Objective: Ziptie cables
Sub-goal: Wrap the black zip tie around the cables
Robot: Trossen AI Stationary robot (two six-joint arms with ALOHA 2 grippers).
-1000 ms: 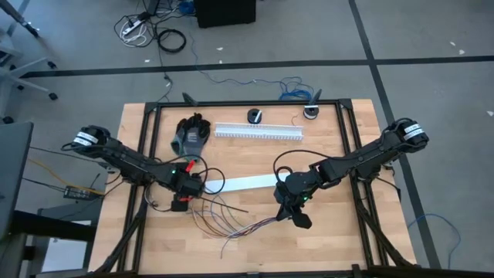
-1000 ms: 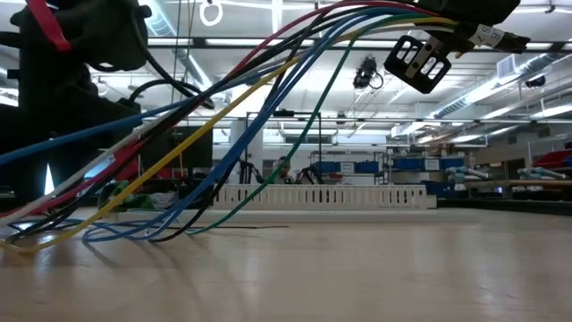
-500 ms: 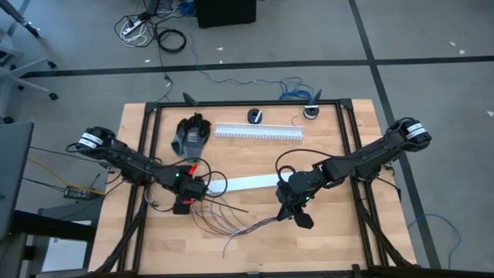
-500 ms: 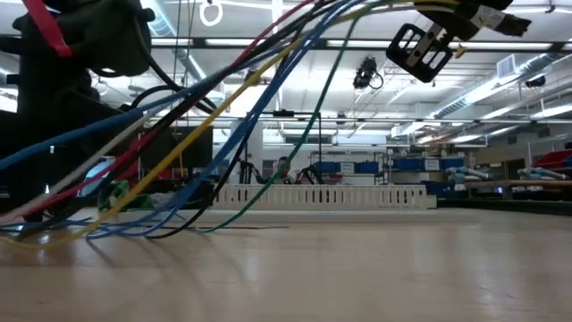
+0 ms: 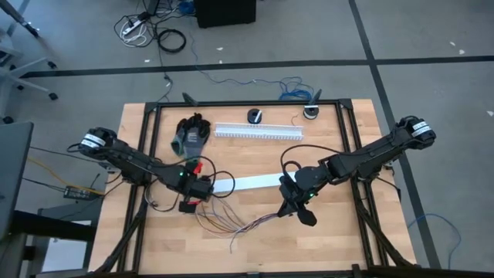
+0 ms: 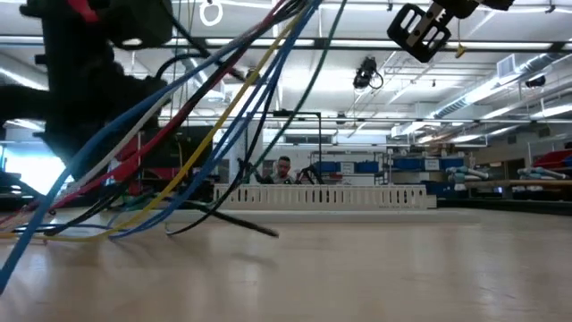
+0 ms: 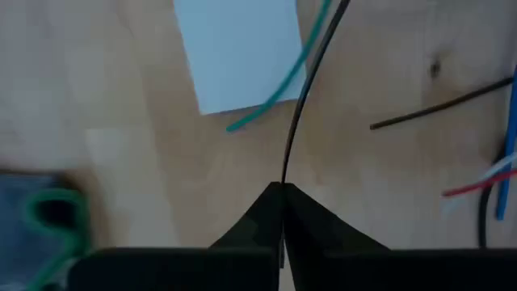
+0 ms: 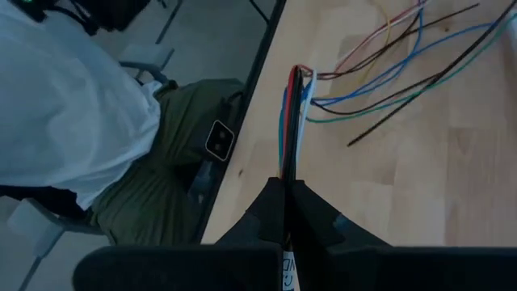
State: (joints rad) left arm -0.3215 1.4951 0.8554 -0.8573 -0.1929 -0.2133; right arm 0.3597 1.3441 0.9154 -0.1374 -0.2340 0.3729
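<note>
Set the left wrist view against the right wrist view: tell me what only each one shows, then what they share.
Only the left wrist view: a pale blue-white strip lying on the wood, a loose green wire end across its corner, and the left hand shut on a single black wire.

Only the right wrist view: a seated person in a white top beyond the table edge, and the right hand shut on the gathered end of the cables.

Both: the wooden table, coloured wires fanned across it, and shut fingers pinching wire.
</note>
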